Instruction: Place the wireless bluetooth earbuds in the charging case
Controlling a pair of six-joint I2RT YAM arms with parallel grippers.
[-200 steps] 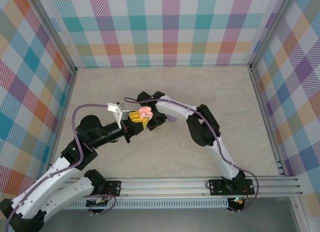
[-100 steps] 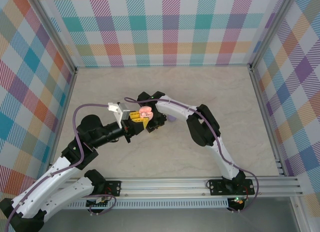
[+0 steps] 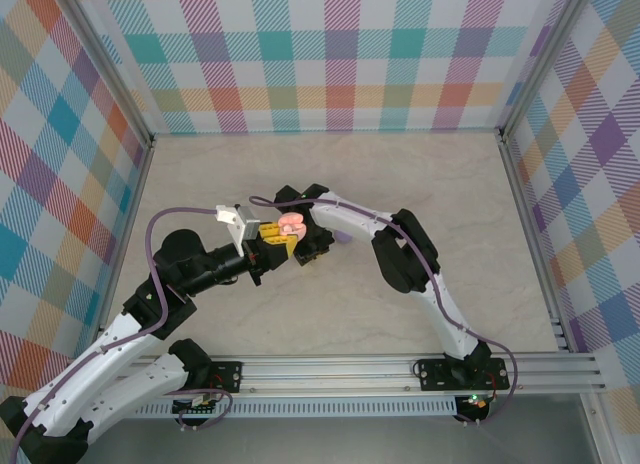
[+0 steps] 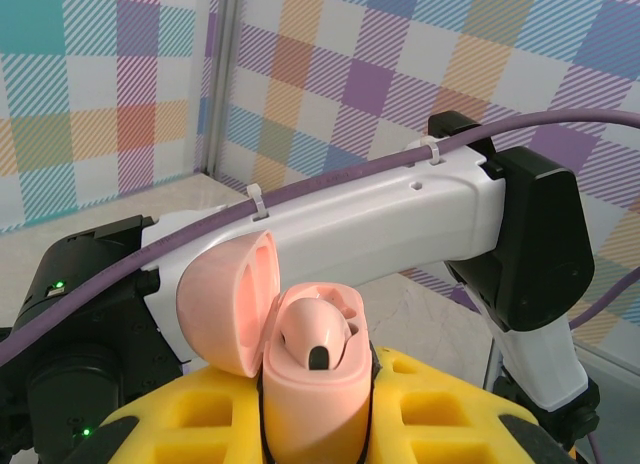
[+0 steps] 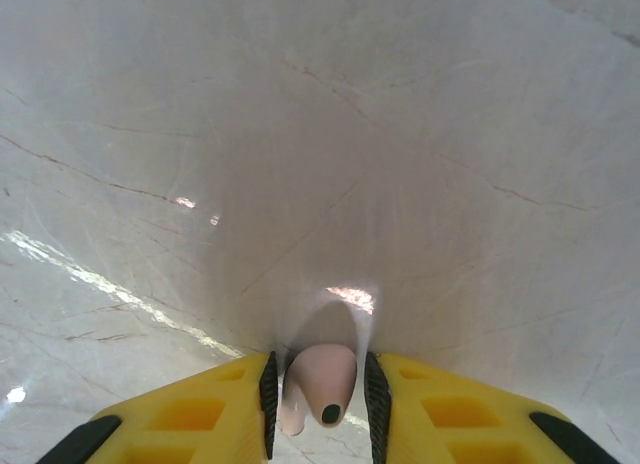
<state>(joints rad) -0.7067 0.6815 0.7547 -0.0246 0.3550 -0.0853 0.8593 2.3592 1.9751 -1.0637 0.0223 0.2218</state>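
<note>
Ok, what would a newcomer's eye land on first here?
The open pink charging case, clamped upright in the left hand mid-table, lid flipped back and one earbud already seated. Next, the second pale pink earbud between the right hand's yellow fingers, down at the marble table.

My work surface (image 3: 250, 174), pale and marbled.
One small purple thing (image 3: 343, 240) lies on it, a little right of the middle.

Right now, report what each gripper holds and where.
Left gripper holds the open pink case by its lower body. Right gripper holds nothing yet; its fingers are around a pink earbud on the table.
</note>
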